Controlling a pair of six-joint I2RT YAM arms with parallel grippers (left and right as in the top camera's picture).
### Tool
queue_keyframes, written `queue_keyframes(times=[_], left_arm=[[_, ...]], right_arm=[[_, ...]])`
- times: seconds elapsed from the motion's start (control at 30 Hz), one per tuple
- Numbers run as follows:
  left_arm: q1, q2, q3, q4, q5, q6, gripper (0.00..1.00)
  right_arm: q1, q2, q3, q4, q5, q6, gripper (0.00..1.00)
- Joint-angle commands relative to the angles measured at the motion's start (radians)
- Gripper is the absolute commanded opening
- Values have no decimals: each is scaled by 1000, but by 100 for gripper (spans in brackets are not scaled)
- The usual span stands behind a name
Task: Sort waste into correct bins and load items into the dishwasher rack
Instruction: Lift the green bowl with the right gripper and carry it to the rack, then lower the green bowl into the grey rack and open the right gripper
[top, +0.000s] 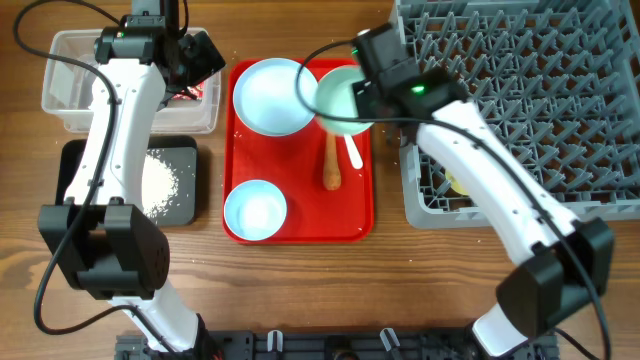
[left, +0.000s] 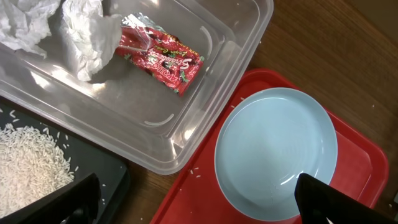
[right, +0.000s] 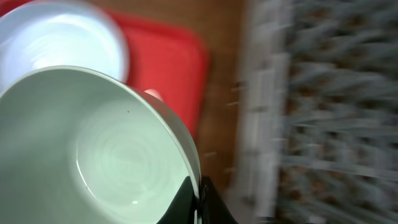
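My right gripper (top: 362, 92) is shut on the rim of the pale green bowl (top: 343, 100) and holds it over the red tray's right side; the right wrist view shows the rim pinched between the fingers (right: 199, 194) and the bowl (right: 99, 149) empty. My left gripper (top: 195, 62) is open and empty (left: 193, 208) above the clear tub (top: 75, 95), which holds the red wrapper (left: 163, 57) and white tissue (left: 68, 31). Rice (top: 158, 180) lies in the black tray (top: 75, 165). The wooden spoon and white spoon (top: 353, 152) lie on the red tray. No brown scrap shows.
The red tray (top: 300, 225) also carries the light blue plate (top: 272, 95) and the light blue bowl (top: 255, 210). The grey dishwasher rack (top: 520, 100) stands at the right, with a yellow cup (top: 458, 185) in its near left corner. A few rice grains lie on the tray (left: 199, 171).
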Motion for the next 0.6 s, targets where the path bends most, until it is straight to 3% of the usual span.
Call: queue_keyframes(times=[0.0, 0.3, 0.57], left_arm=[[2, 0, -7, 0, -6, -14, 100], [2, 0, -7, 0, -6, -14, 100], [2, 0, -7, 0, -6, -14, 100]], right_arm=[[-53, -54, 21, 23, 299, 14, 4], [-149, -53, 21, 126, 564, 0, 4], [-189, -51, 21, 392, 631, -245, 4]])
